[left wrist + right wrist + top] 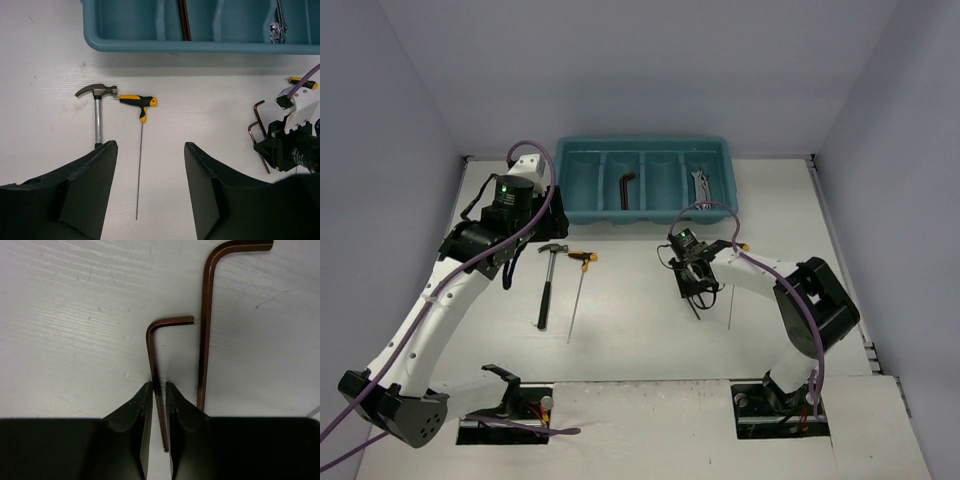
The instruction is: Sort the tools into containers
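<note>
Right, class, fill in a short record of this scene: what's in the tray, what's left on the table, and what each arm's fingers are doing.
Tray: teal tray, four compartments
In tray: stored hex key, second compartment from left; silver wrench, rightmost
On table: hammer beside T-handle driver; short hex key beside long hex key; second driver near right arm
Left gripper: fingers open, empty
Right gripper: fingers astride short hex key, slight gap showing, not yet clamped
</note>
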